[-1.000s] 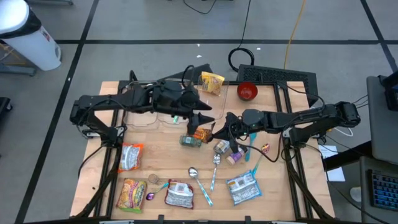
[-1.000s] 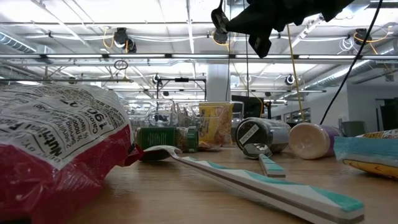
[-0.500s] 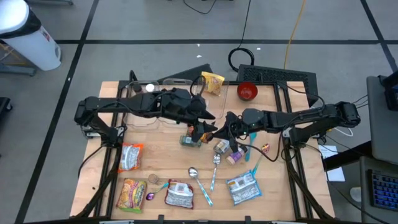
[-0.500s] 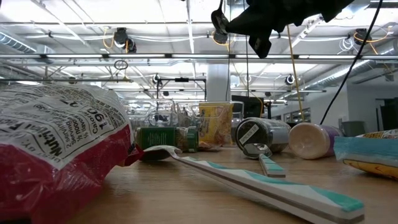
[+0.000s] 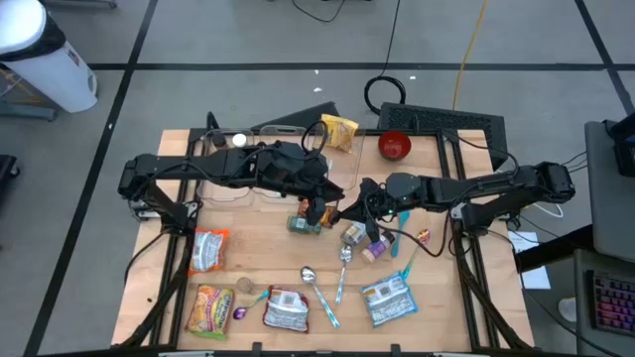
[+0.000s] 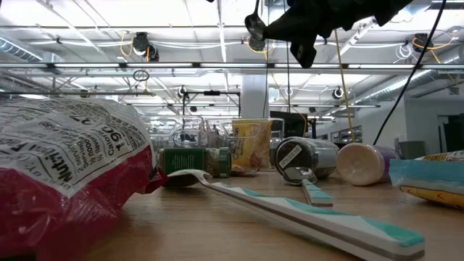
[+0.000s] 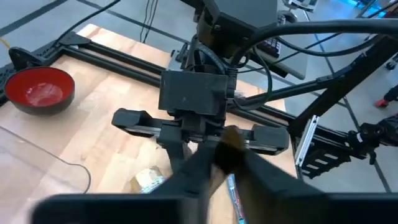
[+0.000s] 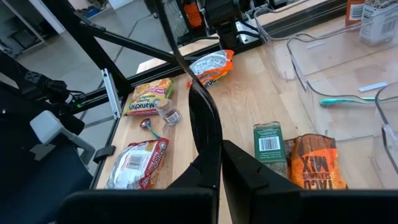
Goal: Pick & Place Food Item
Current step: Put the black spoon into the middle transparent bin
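**Left jaws closing high above the taco packet, right arm waiting**

From above, you see the left arm stretched further across the surface [image 5: 248, 248] than a second ago. Its wrist has dropped from the clear tub toward the middle. The left gripper [image 5: 319, 205] now hangs high above the orange taco seasoning packet [image 5: 322, 214], which lies just beside the green jar [image 5: 302, 225]. The arm runs almost level from its base at the left edge, with the wrist tipped down. The right gripper [image 5: 349, 201] has not moved. It hangs just beside the packet on the other side, at the end of a long, nearly straight arm.

At table height nothing has changed. The green jar still lies among the jars, and one dark gripper hangs at the top of the picture.

From the left wrist, your jaws are drawn almost together, far narrower than before, and an orange-brown edge shows between their tips. The red bowl [image 7: 40, 90] sits far off.

From the right wrist, those jaws are clenched tight on a dark spoon, above the surface. The packet lies flat, touching the green jar.
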`<state>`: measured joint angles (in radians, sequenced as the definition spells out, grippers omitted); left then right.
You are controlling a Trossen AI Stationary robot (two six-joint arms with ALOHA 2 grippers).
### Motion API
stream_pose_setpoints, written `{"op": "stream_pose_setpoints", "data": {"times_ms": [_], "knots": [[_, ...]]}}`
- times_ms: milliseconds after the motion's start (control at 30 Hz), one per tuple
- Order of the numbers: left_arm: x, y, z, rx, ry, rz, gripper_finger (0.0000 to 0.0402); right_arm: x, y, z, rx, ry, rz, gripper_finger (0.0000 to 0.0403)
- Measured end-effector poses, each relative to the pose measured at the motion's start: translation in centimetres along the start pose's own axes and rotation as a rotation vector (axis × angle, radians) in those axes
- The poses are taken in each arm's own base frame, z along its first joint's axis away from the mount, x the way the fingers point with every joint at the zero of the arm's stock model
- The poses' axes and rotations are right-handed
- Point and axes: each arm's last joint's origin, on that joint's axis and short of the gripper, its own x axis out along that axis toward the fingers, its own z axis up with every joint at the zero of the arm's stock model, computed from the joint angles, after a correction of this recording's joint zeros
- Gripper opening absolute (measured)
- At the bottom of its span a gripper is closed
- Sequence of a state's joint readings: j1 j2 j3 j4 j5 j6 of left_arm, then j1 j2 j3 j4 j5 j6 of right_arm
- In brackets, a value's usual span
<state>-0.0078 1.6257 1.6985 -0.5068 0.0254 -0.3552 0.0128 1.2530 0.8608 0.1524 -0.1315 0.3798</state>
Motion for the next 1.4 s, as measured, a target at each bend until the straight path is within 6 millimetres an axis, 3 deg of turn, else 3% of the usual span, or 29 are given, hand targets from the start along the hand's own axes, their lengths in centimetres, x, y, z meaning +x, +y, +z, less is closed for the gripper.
{"op": "stream_pose_setpoints", "data": {"times_ms": [100, 500, 933, 1167, 1400], "knots": [[0.0, 0.1, 0.0, 0.030, -0.002, 0.018, 0.0012, 0.0, 0.0, 0.0, 0.000, 0.001, 0.006, 0.0000], [-0.1, 0.2, -0.2, 0.057, 0.016, 0.022, 0.0005, 0.0, 0.1, 0.1, 0.029, -0.012, 0.012, 0.0013], [-0.8, 0.9, -0.9, 0.093, 0.124, 0.056, 0.0004, -0.1, -0.7, 0.5, 0.109, -0.035, -0.019, 0.0160], [-3.2, 4.0, -0.6, 0.033, 0.198, 0.170, 0.0004, -0.2, -0.9, 0.7, 0.121, -0.049, -0.020, 0.0202], [-5.7, 10.4, -0.4, -0.117, 0.311, 0.337, 0.0004, -0.3, -1.6, 1.2, 0.150, -0.085, -0.035, 0.0210]]}}
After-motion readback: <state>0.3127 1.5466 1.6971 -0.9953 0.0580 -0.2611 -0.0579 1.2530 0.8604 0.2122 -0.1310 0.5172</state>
